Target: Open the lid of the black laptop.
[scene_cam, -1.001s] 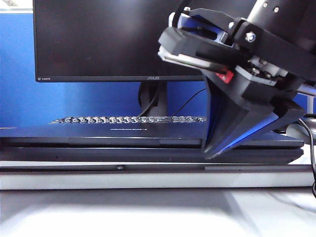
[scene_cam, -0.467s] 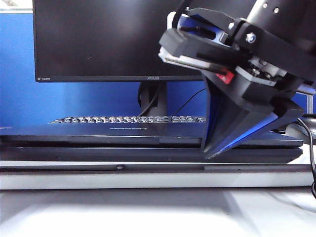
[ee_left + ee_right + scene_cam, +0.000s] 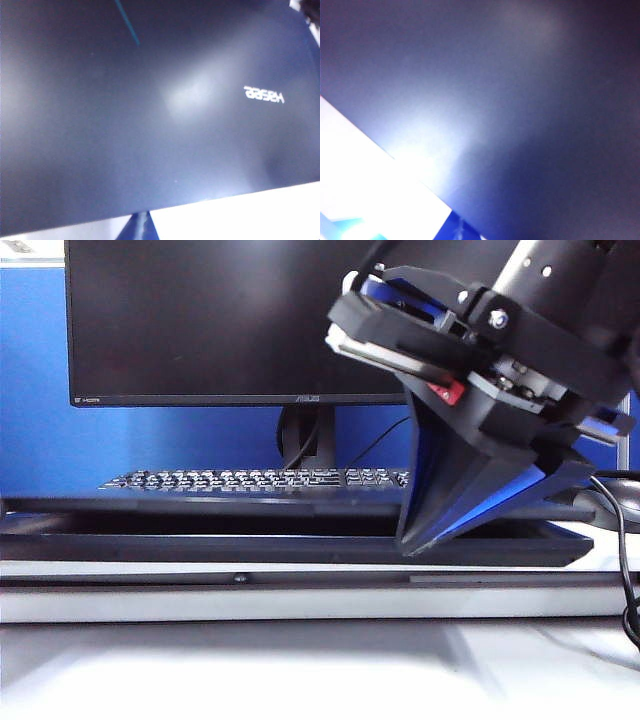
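Laptop lid (image 3: 200, 505) raised slightly off base, right gripper (image 3: 405, 540) at front edge.

Black laptop (image 3: 300, 548) lying across table (image 3: 300, 660), ahead of separate keyboard (image 3: 255, 479) and ASUS monitor (image 3: 220, 320). Narrow dark gap visible between lid and base on left. Right gripper fingers (image 3: 450, 490) angled down, tips at lid's front edge right of centre; closed. Left gripper (image 3: 140, 227) only a blue fingertip beside lid edge in left wrist view; closed.

right gripper (image 3: 408, 545) points steeply down, jaws together; left gripper unseen.
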`<action>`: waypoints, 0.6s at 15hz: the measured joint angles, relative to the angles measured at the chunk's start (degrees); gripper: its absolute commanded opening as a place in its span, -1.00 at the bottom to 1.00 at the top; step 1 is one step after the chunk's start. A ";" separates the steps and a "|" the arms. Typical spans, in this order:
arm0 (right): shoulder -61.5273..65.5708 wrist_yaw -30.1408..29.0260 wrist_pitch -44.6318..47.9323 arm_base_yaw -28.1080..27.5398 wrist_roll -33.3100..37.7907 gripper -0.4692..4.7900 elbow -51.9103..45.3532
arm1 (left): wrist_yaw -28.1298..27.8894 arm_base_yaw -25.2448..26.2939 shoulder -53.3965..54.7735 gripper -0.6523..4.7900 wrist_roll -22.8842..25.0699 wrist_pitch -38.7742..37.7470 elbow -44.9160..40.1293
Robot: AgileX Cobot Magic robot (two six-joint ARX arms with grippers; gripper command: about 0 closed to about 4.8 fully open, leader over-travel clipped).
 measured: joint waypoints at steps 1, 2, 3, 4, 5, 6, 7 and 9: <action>0.00 -0.46 0.31 -0.57 -0.39 -0.84 -0.07 | -0.20 0.00 0.00 -0.78 0.00 0.57 0.00; 0.02 -0.66 0.44 -0.94 -0.70 -0.84 -0.07 | -0.24 0.00 0.00 -0.78 0.00 0.92 0.00; 0.02 -0.63 0.48 -1.16 -1.33 -0.84 -0.07 | -0.31 0.00 0.02 -0.78 0.04 1.53 0.07; 0.00 0.04 1.51 -1.38 -1.70 -0.84 -0.04 | -0.31 0.00 0.02 -0.78 0.04 2.08 0.07; -0.04 0.70 2.36 -1.46 -1.86 -0.84 0.17 | -0.28 -0.02 -0.02 -0.78 0.07 3.15 0.15; -0.02 1.16 2.97 -1.46 -1.86 -0.84 0.17 | -1.29 0.04 -0.02 -0.78 0.09 4.00 0.17; -0.07 1.25 3.37 -1.46 -1.84 -0.84 0.17 | -1.64 0.07 -0.04 -0.78 0.22 4.37 0.17; -0.26 1.25 3.56 -1.46 -1.86 -0.84 0.26 | -1.70 0.07 -0.02 -0.78 0.66 4.61 0.17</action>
